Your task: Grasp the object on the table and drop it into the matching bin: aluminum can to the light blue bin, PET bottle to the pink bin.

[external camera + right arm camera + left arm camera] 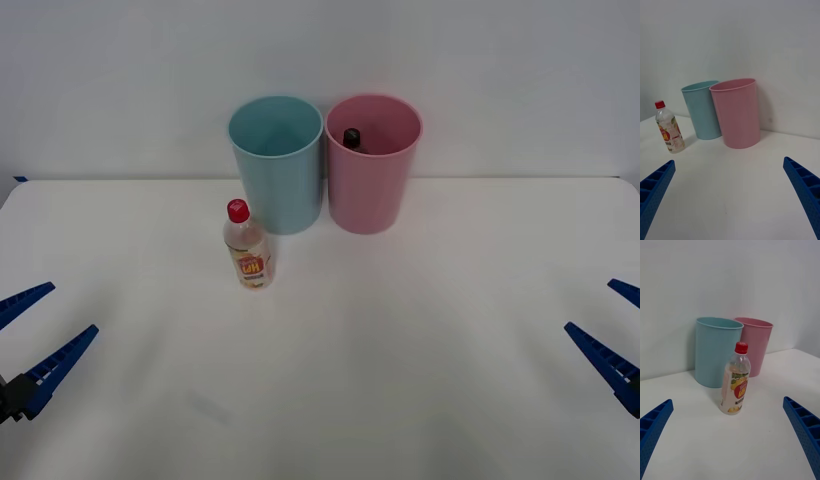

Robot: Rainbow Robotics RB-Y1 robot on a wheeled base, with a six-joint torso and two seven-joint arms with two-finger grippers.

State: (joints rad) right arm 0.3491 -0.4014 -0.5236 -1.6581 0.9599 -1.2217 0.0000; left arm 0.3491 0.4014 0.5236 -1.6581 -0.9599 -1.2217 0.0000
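One small clear plastic bottle (247,246) with a red screw cap and an orange-yellow label stands upright on the broad white tabletop (400,350), a little left of the middle of the front view and just in front of the lower left side of the blue bin; whether it touches that bin cannot be told. Two tall, round, slightly tapered plastic bins stand side by side at the upper middle of the frame, against the pale wall: one light blue-teal bin (277,163) on the left and one pink bin (371,162) on the right, their rims very close together. Inside the pink bin one dark-capped bottle top (352,137) shows above the near rim. Two grippers are in view, each with two blue ribbed fingers. The left gripper (33,336) sits at the lower left edge of the front view, its fingers spread wide apart and holding nothing; the right gripper (613,328) sits at the lower right edge, likewise spread wide and empty. Both hang well above the table, well apart from the bottle and the bins. In the left wrist view the bottle (735,381) stands between the two fingers' lines, in front of the blue bin (716,351), with the pink bin (756,345) behind. In the right wrist view the bottle (669,128) stands beside the blue bin (703,109) and the pink bin (737,112).
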